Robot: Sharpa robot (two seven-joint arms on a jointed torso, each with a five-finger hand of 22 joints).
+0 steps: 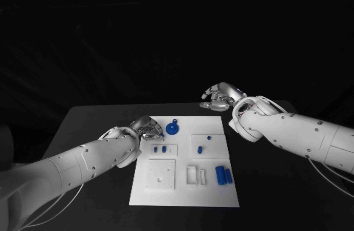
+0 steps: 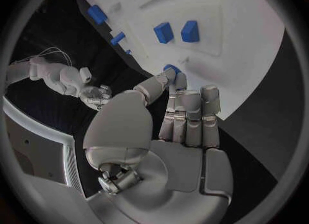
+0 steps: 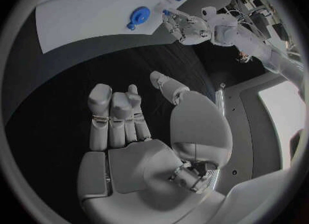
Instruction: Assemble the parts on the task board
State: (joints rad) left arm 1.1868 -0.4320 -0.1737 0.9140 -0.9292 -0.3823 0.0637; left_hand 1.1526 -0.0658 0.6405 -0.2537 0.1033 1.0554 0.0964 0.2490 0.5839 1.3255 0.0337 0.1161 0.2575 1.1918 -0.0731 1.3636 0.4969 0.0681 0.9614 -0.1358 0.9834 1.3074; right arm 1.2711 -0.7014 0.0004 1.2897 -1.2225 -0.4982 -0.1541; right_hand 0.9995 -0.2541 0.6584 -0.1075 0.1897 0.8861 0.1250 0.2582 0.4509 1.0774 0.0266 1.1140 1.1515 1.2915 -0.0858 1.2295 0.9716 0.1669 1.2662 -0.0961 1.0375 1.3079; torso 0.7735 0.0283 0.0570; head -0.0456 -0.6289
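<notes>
Black table (image 1: 96, 118) carries the board (image 1: 184, 190); left hand (image 1: 146, 128) pinches a small stiff part (image 2: 171, 69), probably light; right hand (image 1: 221, 98) is empty, fingers loosely apart.

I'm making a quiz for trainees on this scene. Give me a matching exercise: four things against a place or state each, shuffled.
Things:
1. left hand
2. right hand
3. round blue part
4. two blue cylinders

Places or states:
A. side by side near the task board's near right corner
B. off the board, over the black table beyond it, holding nothing
C. at the board's left edge, pinching a small blue part
D. on the board near its far edge

Pairs: 1-C, 2-B, 3-D, 4-A
</notes>
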